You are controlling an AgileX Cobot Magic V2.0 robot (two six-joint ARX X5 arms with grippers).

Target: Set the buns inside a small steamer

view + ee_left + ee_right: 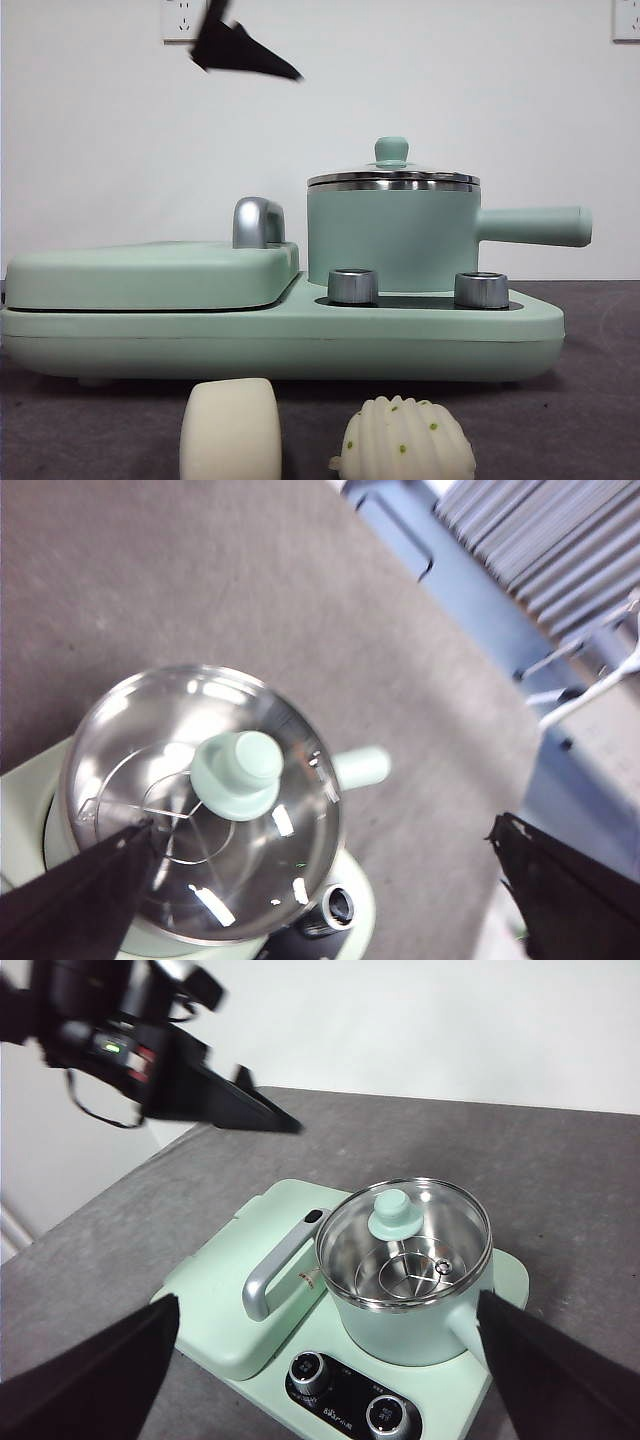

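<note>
Griddle (150,272) comes first, at the left end of the mint-green cooker base (280,340), its flat lid down and its chrome handle (257,222) standing at the inner edge. Above it, high over the tabletop, hangs my left gripper (245,55), a black tip in the front view; from its wrist view I look straight down on the steamer, and its jaws stand wide apart with nothing between them.

On the tabletop (590,400) in front of the base, at the near edge, sits the smooth bun (230,430), with the ridged bun (405,442), flecked with green, just beside it to the right. Neither one is touched by any gripper.

To the right on the base stands the steamer (392,240), its long handle pointing toward the right edge, behind two steel knobs (352,286). Its lid (392,178) is on, knob up, and through the glass I see only a wire rack, no bun.

My right gripper (320,1380) waits back from the cooker, out of the front view; its jaws are spread wide and empty, framing the whole cooker in its wrist view.

As I judge it, nothing of the task is done yet. The lid has to come off, both buns have to be picked up and set inside the steamer, and perhaps the lid goes back on.
</note>
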